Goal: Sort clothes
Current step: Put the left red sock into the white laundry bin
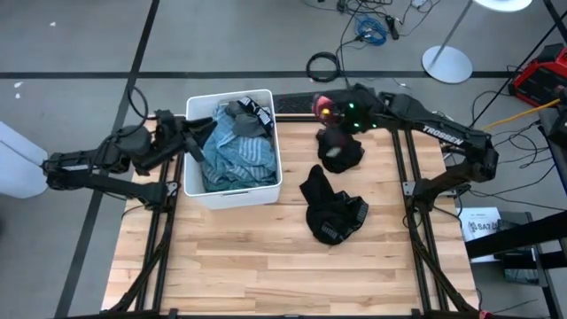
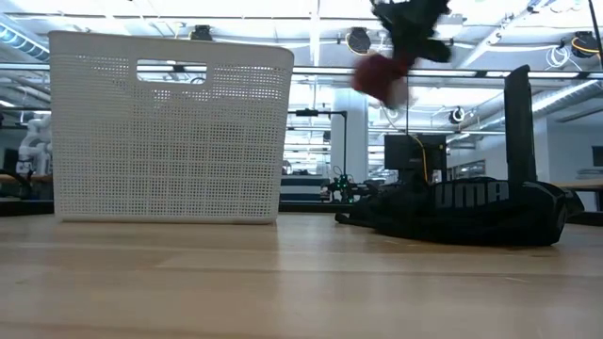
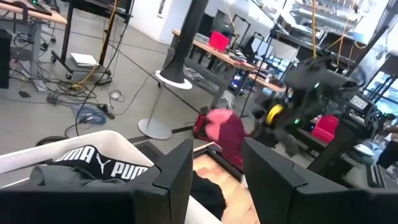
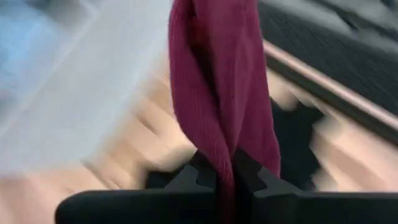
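My right gripper point(image 1: 328, 115) is shut on a magenta garment point(image 1: 321, 103) above the table's far edge, right of the white bin point(image 1: 266, 190). The garment point(image 2: 379, 77) hangs high over the table. The bin holds teal striped point(image 1: 235, 159), grey point(image 1: 237, 113) and black clothes. Two black garments point(image 1: 341, 152) point(image 1: 332, 213) lie crumpled on the wood to the bin's right. My left gripper point(image 1: 197, 142) stands open at the bin's left rim, nothing between its fingers point(image 3: 180, 168). My right gripper pinches a bunched fold of the magenta garment point(image 4: 225, 163) between its two fingers point(image 4: 189, 177). The fingers slant downward from the table's right side. The cloth hangs slack below the fingers point(image 2: 377, 80), lifted clear of the table.
The bin stands at the table's far left, filled nearly to its rim. Bare wood spreads along the near half of the table point(image 1: 266, 275). Frame rails point(image 1: 407, 177) run along both sides. Beyond the far edge are cables and a lamp base point(image 1: 446, 64) on the floor.
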